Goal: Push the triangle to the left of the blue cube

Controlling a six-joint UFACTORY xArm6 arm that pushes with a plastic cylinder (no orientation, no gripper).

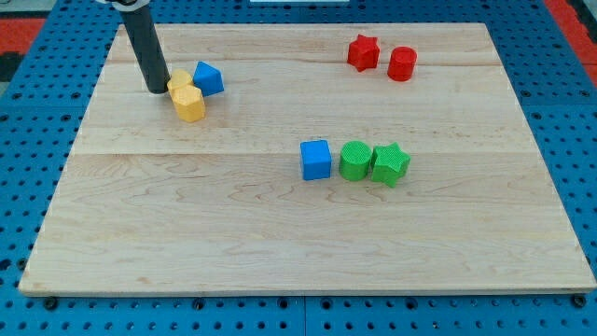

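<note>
A pale wooden counter sits on a blue pegboard, and none of it carries any brand, label or writing that I can read. The arm's dark rod comes down near the view's top left, and my tip rests on the wood just left of two yellow blocks, touching or nearly touching the nearer one. Those two yellow blocks are pressed together; their exact shape is hard to make out. The blue triangle lies right against them on their upper right side.

There is no pincer on this arm, only the plain rod, so nothing is clasped or let go.

The blue cube stands well apart from the triangle, near the middle of the counter, toward the view's lower right of it. Just to the cube's right sit a green cylinder and a green star, the three in a close row. Near the view's top right are a red star and a red cylinder, side by side.
</note>
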